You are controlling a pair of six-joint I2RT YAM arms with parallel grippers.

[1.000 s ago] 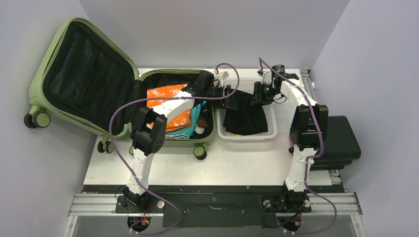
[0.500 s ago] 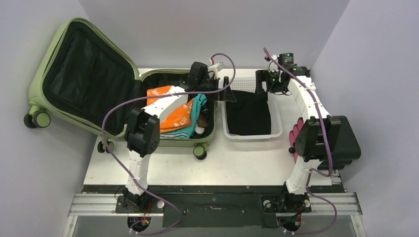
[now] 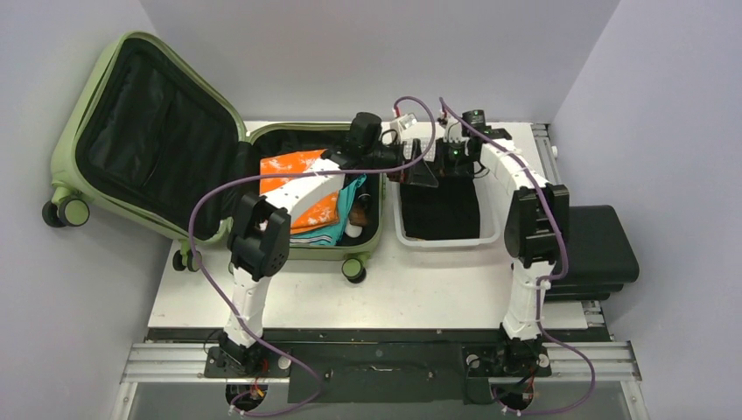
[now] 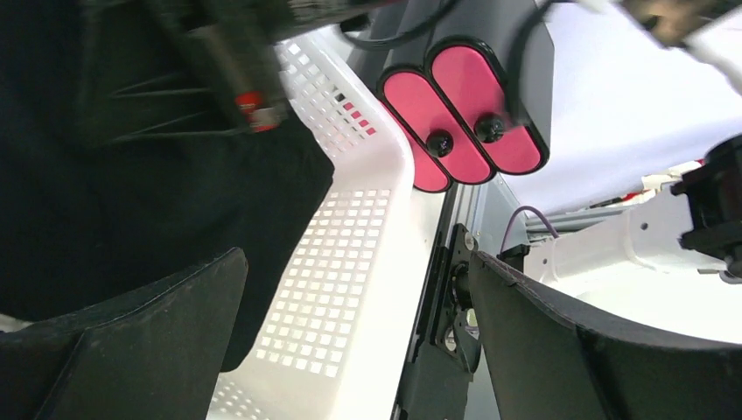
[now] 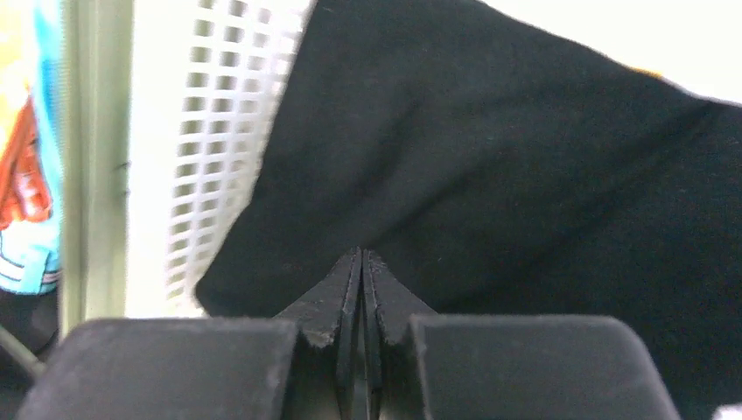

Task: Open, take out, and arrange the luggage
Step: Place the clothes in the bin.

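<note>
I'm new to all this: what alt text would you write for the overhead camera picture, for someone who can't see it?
Seen from above, two white robot arms reach over a white basket holding a black garment; the left hand is open, the right hand shut. Beside it, the green luggage lies open with colourful clothes inside.

No legible lettering, brand, number or sign anywhere: only a small red-and-white tag on dark hardware above the white mesh basket, too blurred to read, and white blotches on the orange cloth in the luggage, shapeless as writing.
</note>
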